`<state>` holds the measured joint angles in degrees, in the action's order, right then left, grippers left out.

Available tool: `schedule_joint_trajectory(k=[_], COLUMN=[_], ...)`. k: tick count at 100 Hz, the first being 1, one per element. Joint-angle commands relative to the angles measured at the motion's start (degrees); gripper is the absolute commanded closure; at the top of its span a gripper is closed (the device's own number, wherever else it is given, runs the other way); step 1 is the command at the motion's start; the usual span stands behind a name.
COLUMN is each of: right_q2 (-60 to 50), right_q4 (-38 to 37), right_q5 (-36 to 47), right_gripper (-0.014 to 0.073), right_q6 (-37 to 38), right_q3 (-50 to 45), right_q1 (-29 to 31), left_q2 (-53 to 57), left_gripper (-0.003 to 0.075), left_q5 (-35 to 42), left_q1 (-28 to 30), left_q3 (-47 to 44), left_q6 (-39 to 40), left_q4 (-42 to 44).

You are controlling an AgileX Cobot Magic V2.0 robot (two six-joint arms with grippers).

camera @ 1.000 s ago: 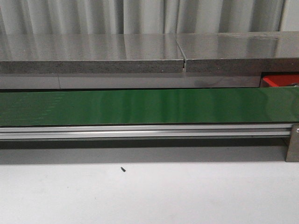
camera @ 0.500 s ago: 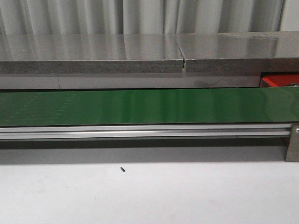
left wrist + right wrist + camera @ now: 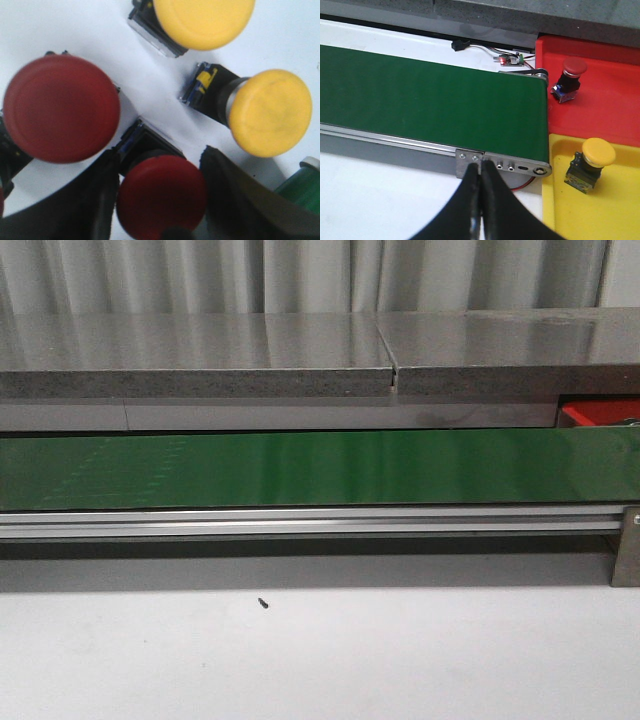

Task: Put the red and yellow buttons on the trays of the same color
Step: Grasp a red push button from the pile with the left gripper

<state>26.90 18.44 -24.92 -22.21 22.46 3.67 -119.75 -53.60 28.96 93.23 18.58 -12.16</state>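
Observation:
In the left wrist view my left gripper [image 3: 160, 165] is closing on the cap of a small red button [image 3: 161, 202] that lies on a white surface. Close around it are a big red button [image 3: 60, 107] and two yellow buttons [image 3: 202, 22] [image 3: 270, 112]. In the right wrist view my right gripper [image 3: 481, 172] is shut and empty, over the belt's end bracket. Beyond it a red tray [image 3: 612, 112] holds a red button [image 3: 570, 75], and a yellow tray [image 3: 615, 212] holds a yellow button [image 3: 592, 162]. The front view shows only a corner of the red tray [image 3: 600, 412].
The long green belt [image 3: 300, 468] runs across on an aluminium frame, with a grey stone shelf [image 3: 200, 350] behind it. The belt [image 3: 430, 95] ends right beside the two trays. Wires and a small circuit board [image 3: 507, 60] lie behind it. A green object [image 3: 300, 187] edges in beside the left fingers.

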Motion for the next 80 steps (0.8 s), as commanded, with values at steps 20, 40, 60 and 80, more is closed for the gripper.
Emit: schedule_joint_trajectory(k=[20,40,60,80], right_q2=[0.1,0.1,0.1,0.1], right_q4=[0.6,0.6,0.6,0.6], right_q5=[4.0,4.0,4.0,4.0], right_gripper=[0.0708,0.0708,0.0708,0.0708], right_q6=[-0.4,-0.4,-0.4,-0.4], right_q3=[1.4,1.4,1.4,1.4], right_q1=[-0.1,-0.1,-0.1,-0.1], left_q2=[5.1,11.3,17.9,20.5], left_gripper=[0.0561,0.0561,0.0561,0.0561], left_q5=[-0.8,-1.0,-3.1,-3.3], left_q1=[-0.2,-0.2,-0.8,-5.3], left_q3=[1.8,1.8,1.5,0.1], left_q6=[-5.7,-9.8,-16.7,-17.7], left_q4=[-1.0,-1.0,-4.9,-4.7])
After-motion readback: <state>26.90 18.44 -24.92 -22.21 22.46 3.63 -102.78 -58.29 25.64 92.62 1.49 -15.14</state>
